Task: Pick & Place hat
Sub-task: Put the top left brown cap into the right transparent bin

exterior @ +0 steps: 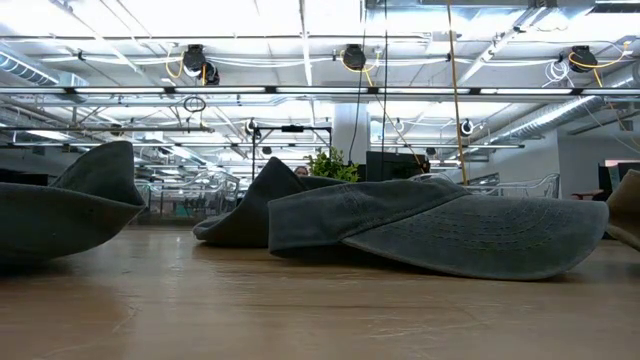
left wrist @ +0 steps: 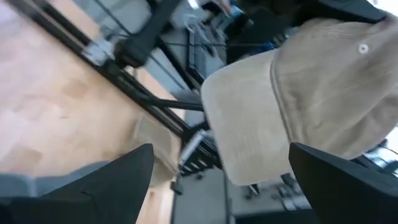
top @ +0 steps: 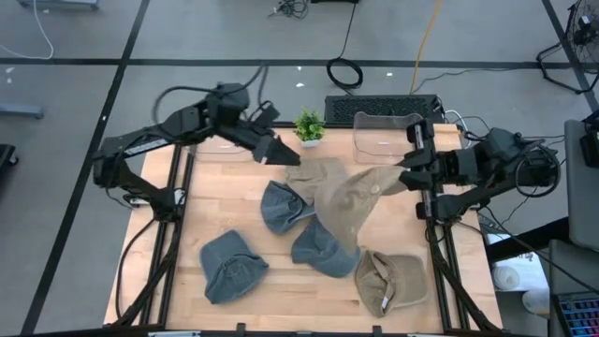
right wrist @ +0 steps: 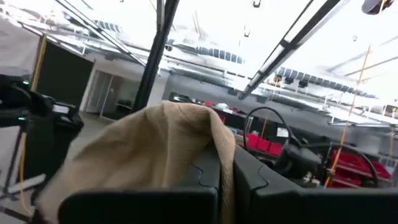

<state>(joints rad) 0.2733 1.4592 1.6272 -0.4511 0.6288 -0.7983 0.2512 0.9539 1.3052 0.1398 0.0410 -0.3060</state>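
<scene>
The right claw (top: 404,165) is clamped on the tan hat (top: 351,201). It holds one edge of the hat up in the air, over the right side of the table (top: 225,201). The hat hangs away from the claw toward 8 o'clock in the high view, and its long way runs along that same line. Its low end hangs in the air above the other hats. The left claw (top: 281,153) is at the back of the table, at about 10 o'clock from the hat. Its fingers are apart and it holds nothing. The left claw is open and on the move, so I think it takes the hat next.
</scene>
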